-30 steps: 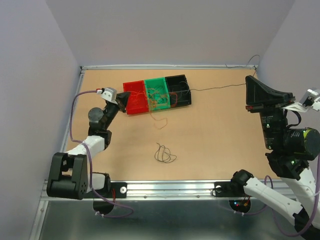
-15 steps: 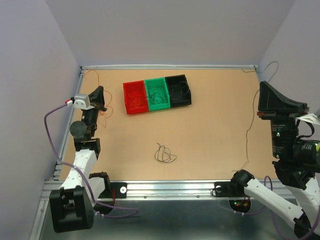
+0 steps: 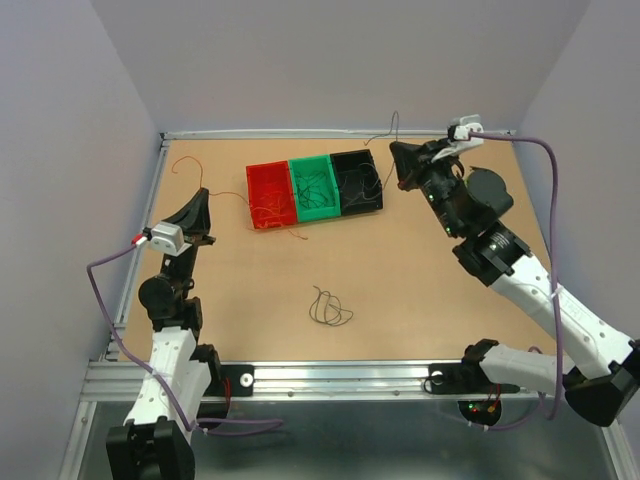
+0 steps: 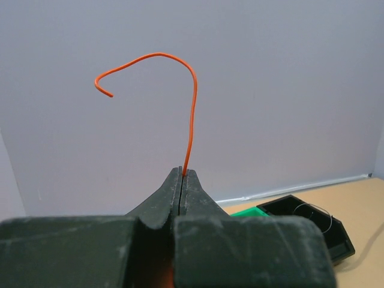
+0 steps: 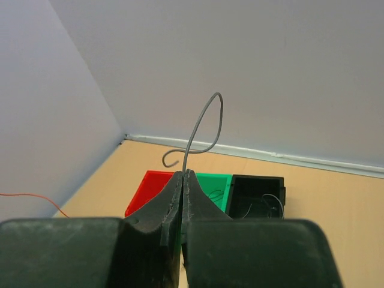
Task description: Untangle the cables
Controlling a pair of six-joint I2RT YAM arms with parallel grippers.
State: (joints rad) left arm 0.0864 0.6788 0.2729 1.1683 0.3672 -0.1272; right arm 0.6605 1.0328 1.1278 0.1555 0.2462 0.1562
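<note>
Tan table point(image 3: 430, 290) stood inside pale lilac walls point(image 3: 330, 60). At its 12 o'clock lay three adjoining bins: the red bin point(image 3: 252, 195) held orange-red strands, the green bin point(image 3: 310, 161) dark strands, the black bin point(image 3: 352, 155) a thin grey loop. Left gripper point(image 4: 182, 174), at 9 o'clock, was clamped fully closed on an orange cable point(image 4: 192, 114) curling upward. Right gripper point(image 5: 182, 175), at 1 o'clock, was likewise closed on a grey cable point(image 5: 204, 115). A dark cable tangle point(image 3: 328, 308) lay loose near centre, toward 6 o'clock.
</note>
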